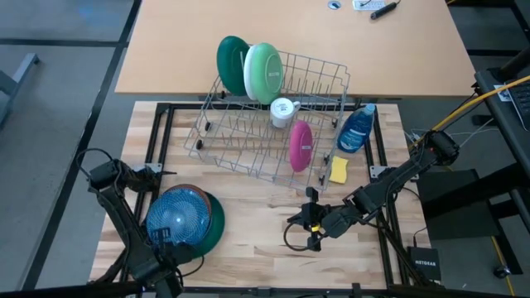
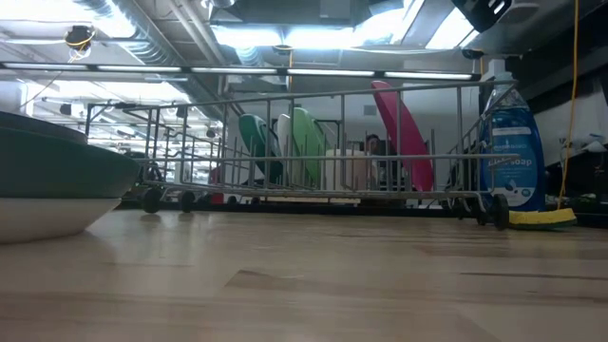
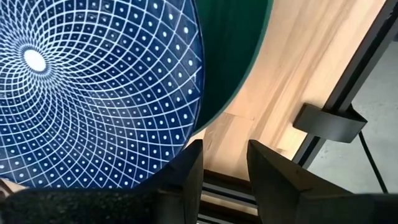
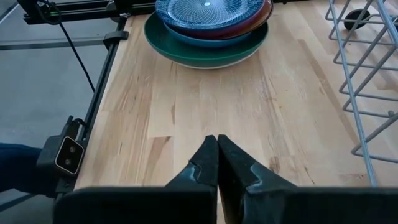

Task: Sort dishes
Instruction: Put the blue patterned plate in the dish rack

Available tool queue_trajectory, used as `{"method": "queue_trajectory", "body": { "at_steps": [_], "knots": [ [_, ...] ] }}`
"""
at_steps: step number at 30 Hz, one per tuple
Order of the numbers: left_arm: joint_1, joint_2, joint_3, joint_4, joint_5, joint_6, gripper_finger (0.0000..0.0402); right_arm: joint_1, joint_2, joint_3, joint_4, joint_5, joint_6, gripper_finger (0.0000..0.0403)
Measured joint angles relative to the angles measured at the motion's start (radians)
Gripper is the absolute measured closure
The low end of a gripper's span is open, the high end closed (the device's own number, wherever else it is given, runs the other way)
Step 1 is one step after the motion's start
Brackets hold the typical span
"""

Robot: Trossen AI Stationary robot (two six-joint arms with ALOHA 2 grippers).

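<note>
1. The desk (image 1: 257, 236) is made of pale wooden planks with a dark metal frame along its edges.
2. A wire dish rack (image 1: 248, 141) of thin grey metal stands in the middle. It holds a dark green plate (image 1: 230, 64), a light green plate (image 1: 265, 73) and a pink plate (image 1: 301, 146), all on edge, and a white cup (image 1: 283, 110).
3. A blue soap bottle (image 1: 357, 130) and a yellow sponge (image 1: 338, 170) are just beside the rack.
4. A stack of round dishes lies at the near left: a glossy blue bowl (image 1: 175, 213) with a fine white net pattern on a large dark green plate (image 1: 217, 225).
5. The left gripper (image 3: 222, 163) is at the stack's rim, its fingers (image 3: 189, 171) apart, holding nothing.
6. The right gripper (image 4: 217, 163) hangs well above bare wood, fingers pressed together, well apart from the stack.
</note>
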Motion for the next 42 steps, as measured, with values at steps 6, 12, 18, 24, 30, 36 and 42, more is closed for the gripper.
{"method": "queue_trajectory", "body": {
  "at_steps": [6,12,18,24,30,36,42],
  "knots": [
    [0.000,0.000,0.000,-0.001,0.001,-0.006,0.0288,0.000,0.000,0.000,-0.002,-0.001,0.000,0.0402],
    [-0.004,0.000,0.000,-0.039,0.002,-0.010,0.0287,0.000,0.000,0.000,-0.003,-0.001,-0.003,0.0402],
    [-0.005,0.000,0.000,-0.101,0.002,-0.030,0.0237,0.000,0.000,0.000,-0.004,-0.001,-0.003,0.0402],
    [-0.005,0.000,0.000,-0.095,0.002,0.019,0.0178,0.000,0.000,0.000,-0.006,-0.001,-0.003,0.0402],
    [-0.010,0.000,0.000,-0.096,-0.018,0.072,0.0163,0.000,0.000,0.000,-0.007,-0.001,-0.004,0.0402],
    [-0.026,-0.002,0.000,-0.095,-0.035,0.072,0.0162,0.000,0.000,0.000,-0.008,-0.001,-0.004,0.0402],
    [-0.041,-0.002,0.000,-0.095,-0.036,0.072,0.0162,0.000,0.000,0.000,-0.008,-0.001,-0.004,0.0402]
  ]
}}
